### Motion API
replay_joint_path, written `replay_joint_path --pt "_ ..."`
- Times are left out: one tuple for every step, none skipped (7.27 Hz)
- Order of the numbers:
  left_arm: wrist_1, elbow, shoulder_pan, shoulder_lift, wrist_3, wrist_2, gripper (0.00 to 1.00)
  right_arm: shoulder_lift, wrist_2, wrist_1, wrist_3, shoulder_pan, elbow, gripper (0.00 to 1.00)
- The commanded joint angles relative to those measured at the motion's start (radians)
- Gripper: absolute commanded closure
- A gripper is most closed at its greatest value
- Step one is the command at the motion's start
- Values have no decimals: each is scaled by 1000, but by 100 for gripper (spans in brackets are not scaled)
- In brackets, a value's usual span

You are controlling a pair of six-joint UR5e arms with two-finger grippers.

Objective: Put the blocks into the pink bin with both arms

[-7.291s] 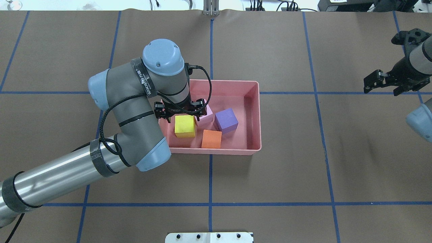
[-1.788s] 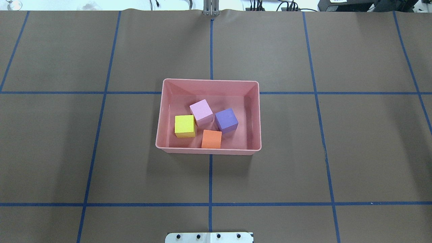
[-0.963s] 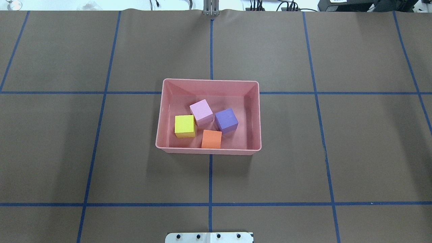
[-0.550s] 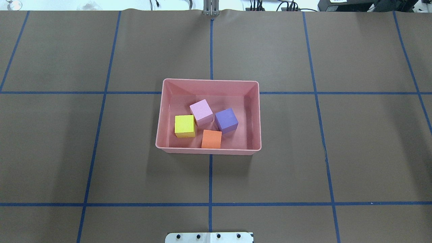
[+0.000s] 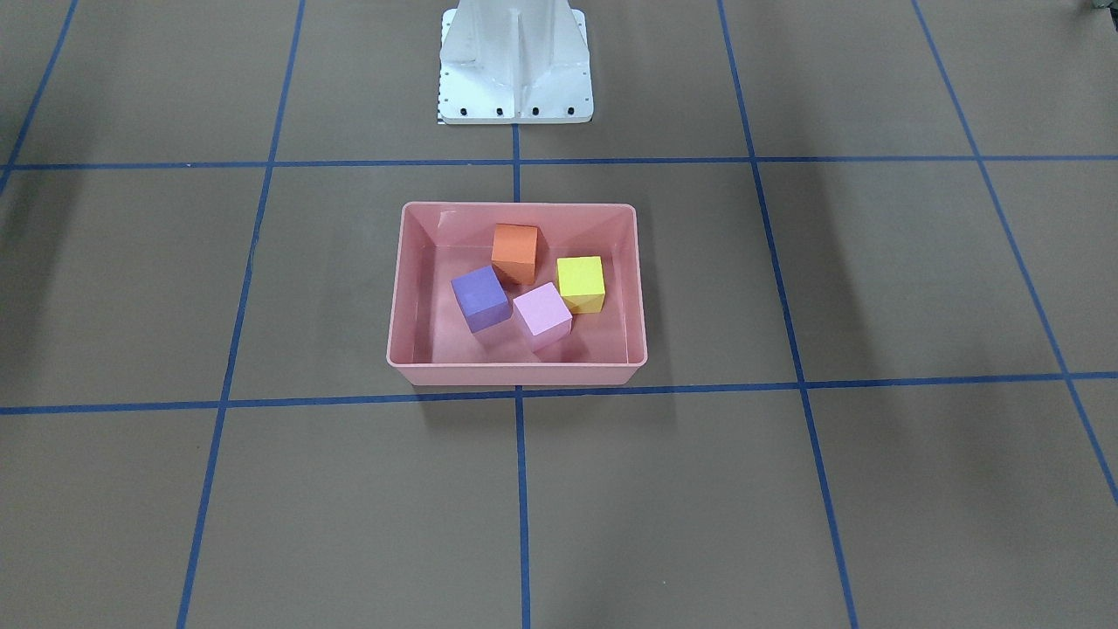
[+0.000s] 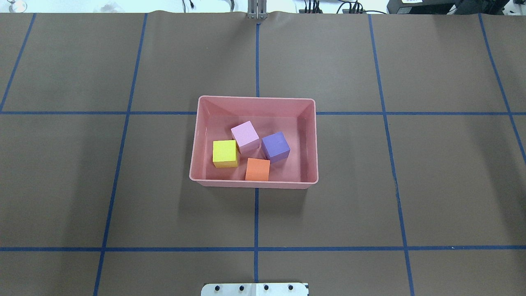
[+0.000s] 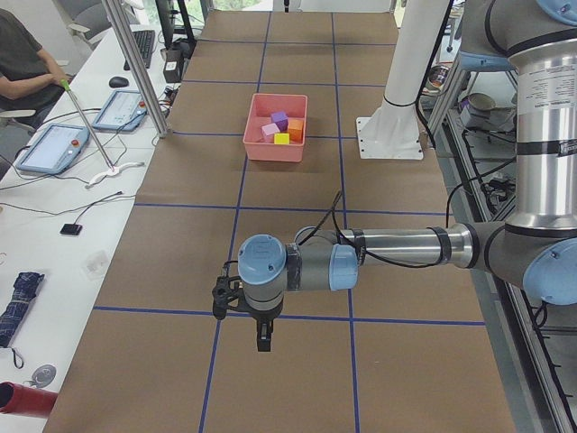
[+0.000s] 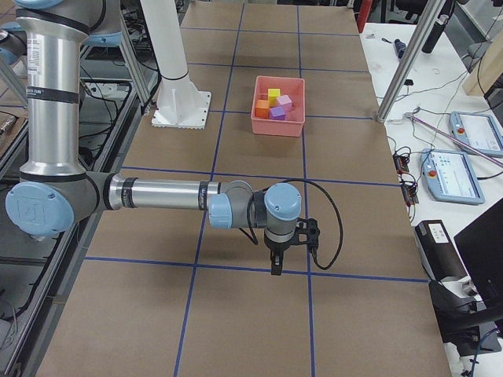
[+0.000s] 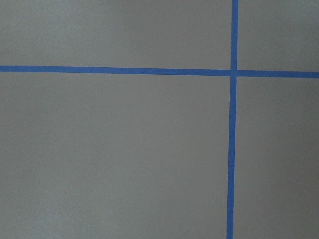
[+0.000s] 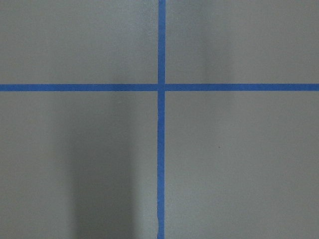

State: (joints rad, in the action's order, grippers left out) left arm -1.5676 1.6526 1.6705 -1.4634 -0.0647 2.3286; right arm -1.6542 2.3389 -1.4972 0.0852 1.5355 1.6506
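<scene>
The pink bin [image 6: 254, 98] stands mid-table and holds the blocks: yellow [image 6: 224, 151], pale pink-lilac [image 6: 245, 134], purple [image 6: 275, 144] and orange [image 6: 257, 168]. The front-facing view shows the same bin [image 5: 515, 206] with the orange [image 5: 514, 246], yellow [image 5: 580, 277], purple [image 5: 479, 293] and pink-lilac [image 5: 541, 310] blocks. My left gripper [image 7: 262, 338] points down over bare table far from the bin [image 7: 273, 153]. My right gripper [image 8: 275, 267] does the same at the other end. I cannot tell whether either is open or shut. Both wrist views show only paper and blue tape.
The table is covered in brown paper with a blue tape grid. The white pedestal base [image 5: 515, 61] stands behind the bin. Operators' desks with tablets [image 7: 54, 149] run along the far side.
Since the earliest frame my left arm has left the bin and both arms have gone out of the overhead view. The blocks and the bin have not moved.
</scene>
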Motion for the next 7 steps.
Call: replay_joint_path --pt "0 -1 0 0 2 0 0 1 -1 0 1 0 0 0" --pt "0 -1 0 0 -1 0 0 2 -1 0 -1 0 0 0" --pt "0 1 0 0 2 0 0 1 -1 0 1 0 0 0" --pt "1 -1 0 0 2 0 0 -1 0 0 -1 0 0 0" --pt "1 -1 0 0 2 0 0 -2 0 0 -1 0 0 0" --pt "3 -2 0 -2 2 0 0 -2 0 0 -1 0 -2 0" --pt "0 3 0 -3 9 1 0 -2 0 0 -1 0 -2 0"
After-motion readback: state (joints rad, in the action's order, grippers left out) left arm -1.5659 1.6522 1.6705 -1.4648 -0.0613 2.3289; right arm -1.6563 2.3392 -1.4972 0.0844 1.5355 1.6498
